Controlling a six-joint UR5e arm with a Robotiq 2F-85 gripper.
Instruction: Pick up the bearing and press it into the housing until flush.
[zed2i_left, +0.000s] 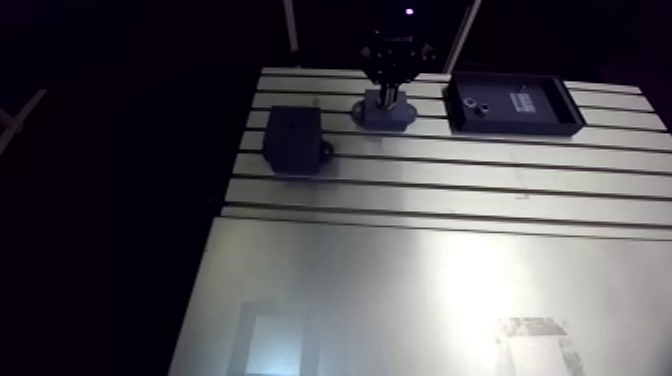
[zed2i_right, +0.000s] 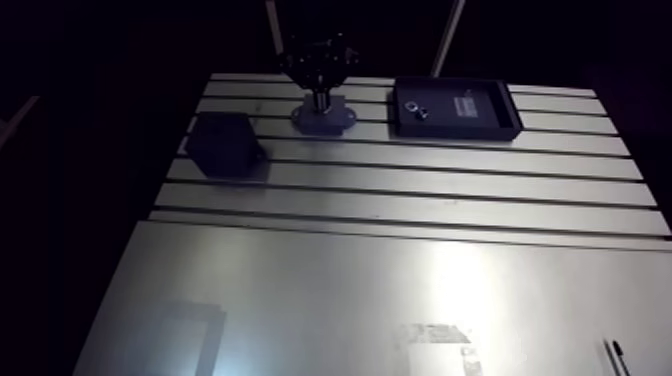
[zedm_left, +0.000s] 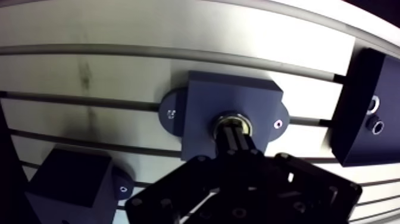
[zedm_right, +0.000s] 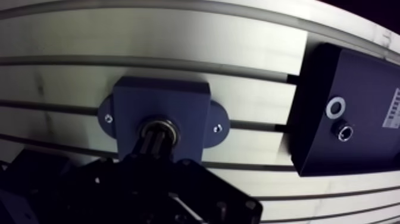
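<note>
Silver ring bearing (zedm_left: 233, 116) is sitting in the dark-blue flanged housing block (zedm_left: 226, 95), axis pointing upward, with the clenched black pincer (zedm_left: 234, 133) touching it.

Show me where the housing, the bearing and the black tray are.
housing (zedm_left: 238, 95), wrist view, flat top face
bearing (zedm_right: 169, 126), wrist view, exposed ring edge
black tray (zed2i_left: 510, 127), arm view, near wall

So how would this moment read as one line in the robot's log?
claw: shut, tips down on bearing | bearing: in hole of housing | flush: can't tell | tray: beside housing
</note>
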